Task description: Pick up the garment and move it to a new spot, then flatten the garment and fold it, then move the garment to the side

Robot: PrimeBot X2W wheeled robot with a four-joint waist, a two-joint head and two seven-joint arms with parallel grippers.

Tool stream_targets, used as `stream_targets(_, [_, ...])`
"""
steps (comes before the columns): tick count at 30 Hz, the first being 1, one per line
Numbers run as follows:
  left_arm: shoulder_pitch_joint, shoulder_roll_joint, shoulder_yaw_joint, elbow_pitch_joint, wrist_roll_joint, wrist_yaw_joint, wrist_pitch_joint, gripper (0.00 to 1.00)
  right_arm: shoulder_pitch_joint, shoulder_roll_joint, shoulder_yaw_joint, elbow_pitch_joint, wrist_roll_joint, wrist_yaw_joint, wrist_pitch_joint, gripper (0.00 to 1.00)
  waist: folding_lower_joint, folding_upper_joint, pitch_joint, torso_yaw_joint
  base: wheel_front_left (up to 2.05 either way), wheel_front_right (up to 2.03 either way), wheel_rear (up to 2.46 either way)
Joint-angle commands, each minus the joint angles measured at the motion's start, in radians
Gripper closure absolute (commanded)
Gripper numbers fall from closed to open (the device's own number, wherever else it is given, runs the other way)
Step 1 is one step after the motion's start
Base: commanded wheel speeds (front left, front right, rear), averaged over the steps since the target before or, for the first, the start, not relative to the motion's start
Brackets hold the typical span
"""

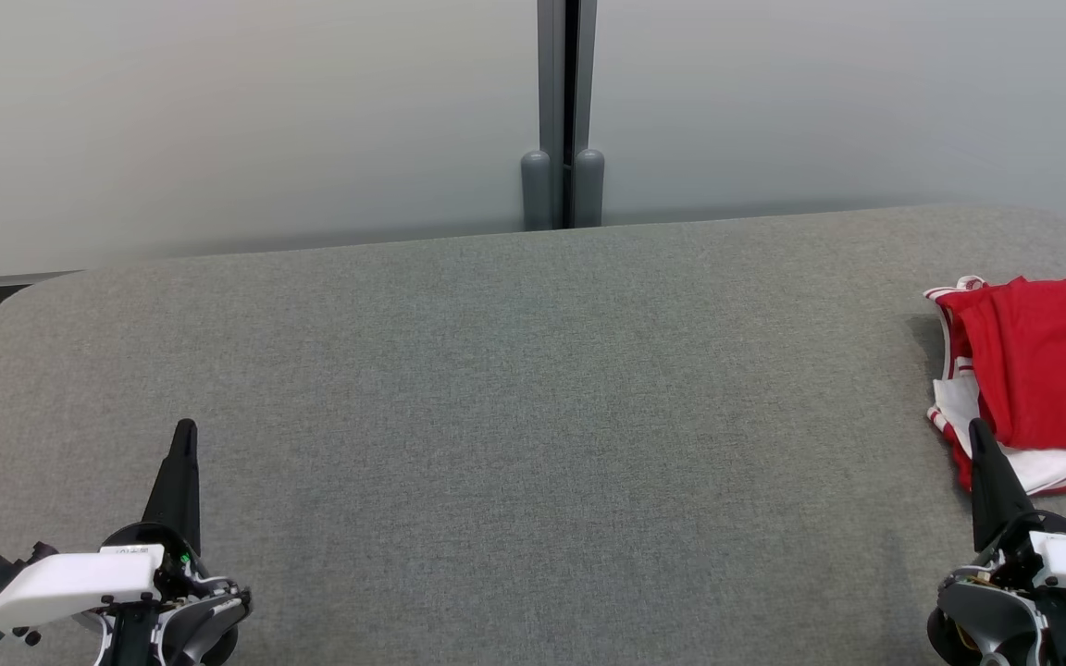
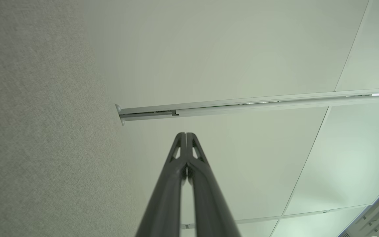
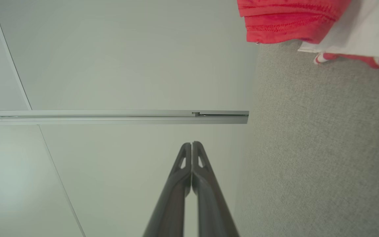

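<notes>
The red-and-white garment (image 1: pixel 1042 370) lies folded at the grey surface's (image 1: pixel 496 370) right edge, close by the right gripper (image 1: pixel 976 433). It and the left gripper (image 1: pixel 185 433) are pressed shut, and nothing is held. The cloth is judged soft, light and floppy, best pinched at a thick fold.

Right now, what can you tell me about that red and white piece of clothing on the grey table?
The red and white fabric garment lies folded in a layered bundle, not spread flat. Its top layer is red knit cloth with a stitched hem; white cloth and red-and-white striped trim poke out underneath. It rests on the grey cloth-covered table, at the robot's right, partly cut off by the head view's edge. Nothing grips it; the right gripper sits nearby, jaws shut.
</notes>
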Motion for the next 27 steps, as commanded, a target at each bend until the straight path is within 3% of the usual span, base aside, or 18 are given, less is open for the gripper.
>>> stream_targets(1, [-0.012,0.004,0.005,0.001,-0.003,-0.003,0.001,1.0,-0.009,-0.002,-0.004,0.001,0.001,0.0,0.004,1.0,0.0,0.0,0.0,0.0,0.0,0.0,0.0])
stream_targets(27, [-0.013,0.0,0.01,0.001,0.003,-0.003,0.006,1.0,-0.01,0.002,-0.009,0.001,-0.006,0.0,0.009,1.0,0.0,0.0,0.0,0.0,0.0,0.0,0.0])
